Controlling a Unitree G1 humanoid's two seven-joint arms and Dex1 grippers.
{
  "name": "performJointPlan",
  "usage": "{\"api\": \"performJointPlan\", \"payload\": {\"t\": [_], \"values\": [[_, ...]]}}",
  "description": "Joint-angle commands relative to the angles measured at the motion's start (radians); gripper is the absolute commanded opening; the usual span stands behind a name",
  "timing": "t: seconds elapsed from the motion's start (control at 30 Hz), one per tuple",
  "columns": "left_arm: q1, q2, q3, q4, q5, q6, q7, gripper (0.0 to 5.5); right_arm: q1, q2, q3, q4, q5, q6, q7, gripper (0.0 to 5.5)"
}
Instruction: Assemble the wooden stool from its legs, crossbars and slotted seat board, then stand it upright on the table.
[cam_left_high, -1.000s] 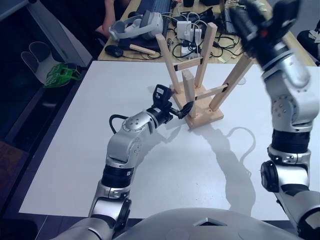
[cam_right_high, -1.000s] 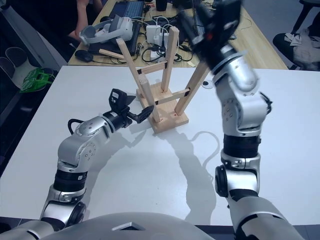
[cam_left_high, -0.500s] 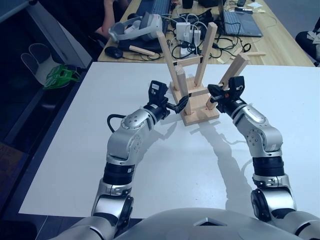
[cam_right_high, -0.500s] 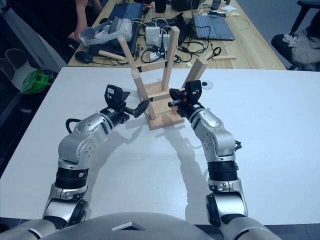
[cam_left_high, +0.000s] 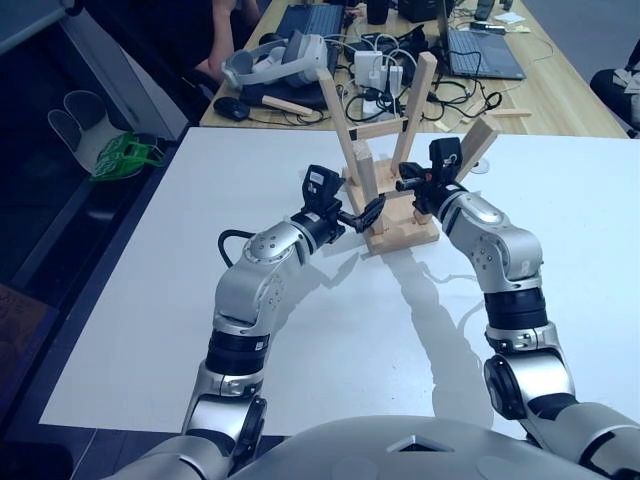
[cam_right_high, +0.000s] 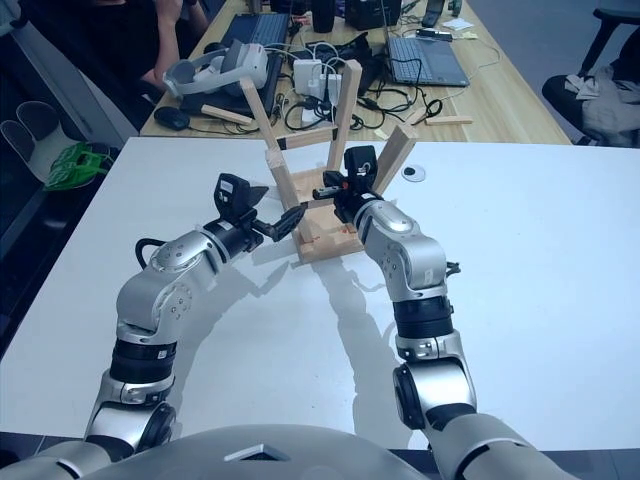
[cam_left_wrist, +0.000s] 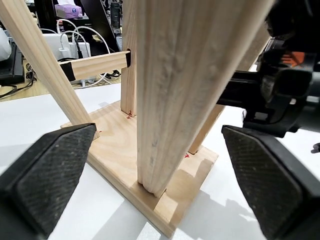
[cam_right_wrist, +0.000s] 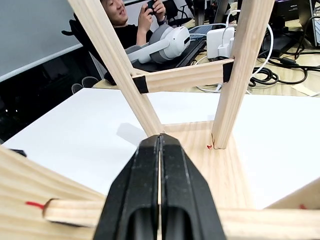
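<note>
Stool (cam_left_high: 388, 165) stands inverted, its seat board (cam_left_high: 405, 235) flat on the table (cam_left_high: 330, 340). Above that board, the left gripper (cam_left_high: 363, 212) gapes wide around one leg (cam_left_wrist: 165, 100); the right gripper (cam_right_wrist: 160, 200), pinched shut and empty, lies over a crossbar (cam_right_wrist: 265, 220). Assembly looks finished, so next comes taking the left gripper off the leg and lifting it away.

Bright, even light falls from above onto the white table (cam_left_high: 300, 380). Soft shadows of the arms and the stool (cam_left_high: 400, 238) lie on it, on the robot's side of both sets of jaws. Between the left gripper's (cam_left_high: 368, 210) spread pads (cam_left_wrist: 50, 170) the stool leg (cam_left_wrist: 185, 75) is brightly lit and the pads are dark. Past the right gripper's (cam_right_wrist: 160, 142) pressed-together jaws the table glares near white.
</note>
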Motion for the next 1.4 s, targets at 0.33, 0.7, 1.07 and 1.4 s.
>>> {"api": "performJointPlan", "payload": {"t": [0.33, 0.7, 1.07, 1.4], "values": [[-0.044, -0.091, 0.095, -0.084, -0.108, -0.366, -0.071, 4.65, 0.022, 0.014, 0.082, -0.212, -0.228, -0.506, 0.055, 0.02], [-0.520, -0.080, 0.532, 0.092, -0.436, -0.400, 0.317, 4.65, -0.166, -0.048, 0.296, -0.227, -0.323, -0.425, 0.302, 0.02], [-0.476, -0.104, 0.440, 0.138, -0.369, -0.454, 0.315, 4.65, -0.216, 0.055, 0.493, -0.030, -0.375, -0.392, 0.428, 0.02], [-0.422, -0.179, 0.351, 0.101, -0.382, -0.420, 0.330, 4.65, -0.213, 0.165, 0.381, 0.408, -0.545, -0.664, 0.017, 0.02]]}}
